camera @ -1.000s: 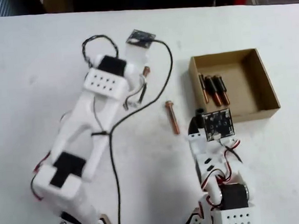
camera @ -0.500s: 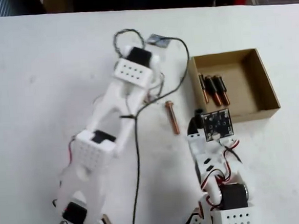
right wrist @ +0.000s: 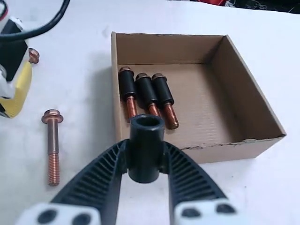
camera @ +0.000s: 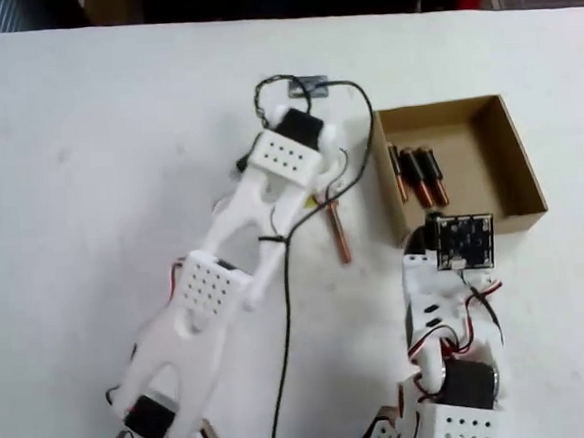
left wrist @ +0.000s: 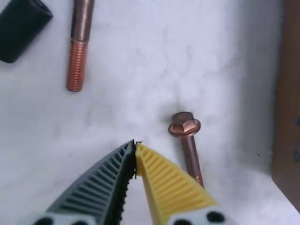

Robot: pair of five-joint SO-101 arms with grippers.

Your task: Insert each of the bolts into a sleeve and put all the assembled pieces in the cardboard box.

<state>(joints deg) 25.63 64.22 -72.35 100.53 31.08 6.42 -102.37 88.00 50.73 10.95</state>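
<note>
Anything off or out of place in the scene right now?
Nothing stands out. Three sleeved copper bolts lie side by side in the open cardboard box, the right hand grips a black tubular sleeve, and a bare copper bolt lies flat on the white table.

cardboard box [right wrist: 225, 149] open on top, 3 assembled pieces [right wrist: 147, 96] near one wall

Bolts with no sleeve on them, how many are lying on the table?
2. One bolt lies on the table beside the cardboard box, outside it; the other bolt lies next to the left gripper's shut tips. The arms could be hiding more.
</note>
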